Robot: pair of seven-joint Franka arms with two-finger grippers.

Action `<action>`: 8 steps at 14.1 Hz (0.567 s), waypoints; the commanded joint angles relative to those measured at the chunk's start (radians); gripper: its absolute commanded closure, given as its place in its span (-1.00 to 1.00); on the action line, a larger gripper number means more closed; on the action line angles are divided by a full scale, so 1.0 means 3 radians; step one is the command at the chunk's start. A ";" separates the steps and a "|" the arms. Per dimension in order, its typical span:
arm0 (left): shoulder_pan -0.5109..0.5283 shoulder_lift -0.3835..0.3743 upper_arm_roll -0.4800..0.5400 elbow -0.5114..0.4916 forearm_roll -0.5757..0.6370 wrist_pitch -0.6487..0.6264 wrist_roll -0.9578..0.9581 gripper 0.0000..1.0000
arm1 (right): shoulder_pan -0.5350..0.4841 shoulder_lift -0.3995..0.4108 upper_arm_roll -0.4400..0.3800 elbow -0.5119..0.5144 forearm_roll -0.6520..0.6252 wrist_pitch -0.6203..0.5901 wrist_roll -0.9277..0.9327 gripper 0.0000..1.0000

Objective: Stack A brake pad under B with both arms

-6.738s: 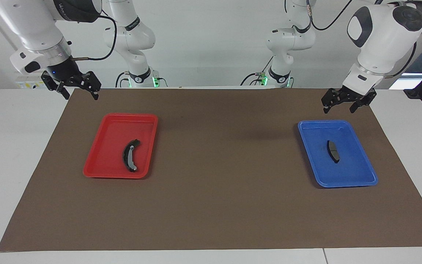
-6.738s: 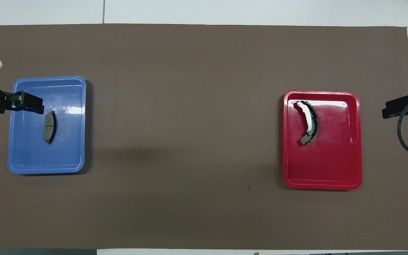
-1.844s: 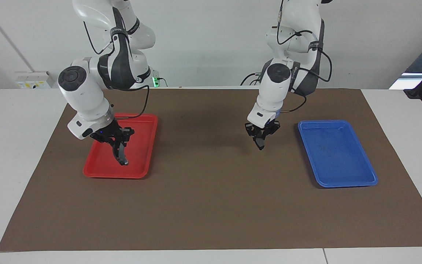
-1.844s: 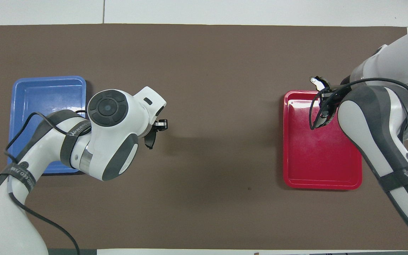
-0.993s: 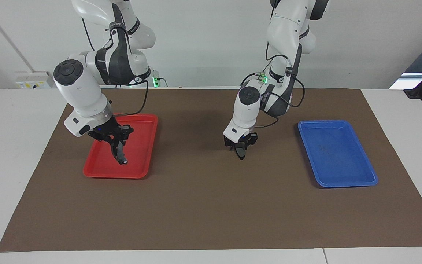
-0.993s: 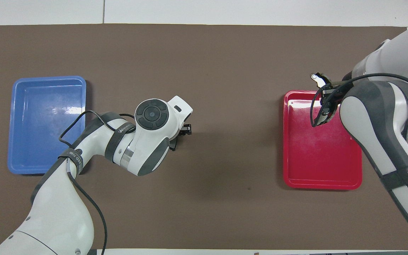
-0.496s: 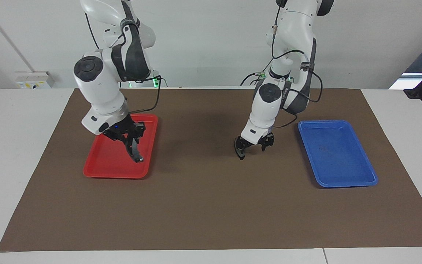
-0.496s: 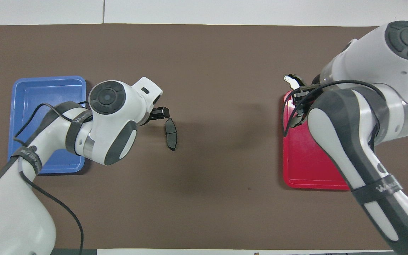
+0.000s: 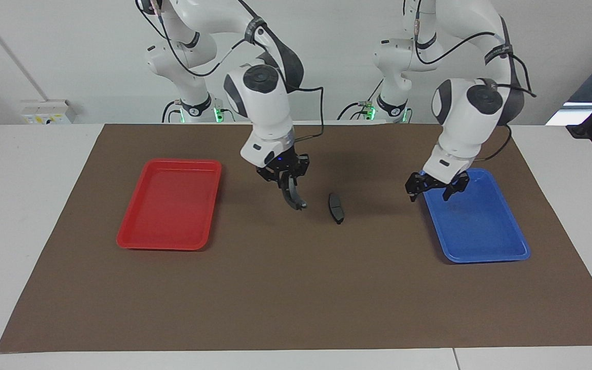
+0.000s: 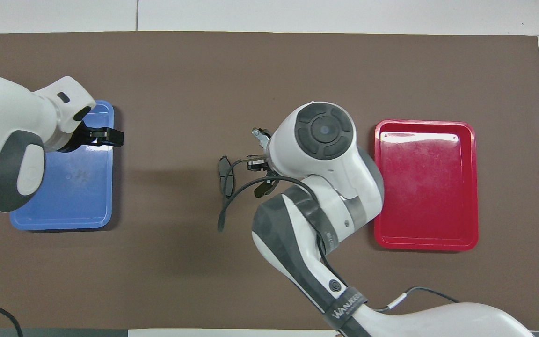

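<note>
The short dark-grey A brake pad lies flat on the brown mat near the table's middle; it also shows in the overhead view. My right gripper is shut on B, the longer crescent pad, which is held about level well above the mat beside A, toward the right arm's end. In the overhead view the right arm covers most of B; only its light tip and its dark other end show by the right gripper. My left gripper is open and empty, over the blue tray's edge.
An empty red tray sits toward the right arm's end. An empty blue tray sits toward the left arm's end. The brown mat covers the table.
The right arm carried B from over the red tray to the mat's middle, beside A. The left gripper drew back from A to the blue tray's edge. A stays on the mat.
</note>
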 commanded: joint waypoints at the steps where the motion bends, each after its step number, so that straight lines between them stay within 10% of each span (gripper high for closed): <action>1: 0.0286 -0.0173 -0.0039 0.0179 0.0037 -0.0382 0.0275 -1.00 | 0.0207 0.0463 -0.0017 0.0375 0.0001 0.0201 0.0167 0.89; 8: 0.0435 -0.0158 -0.0024 0.0961 0.0022 -0.1318 0.0312 -1.00 | 0.0357 0.0730 -0.0017 0.0283 -0.0107 0.0744 0.0198 0.85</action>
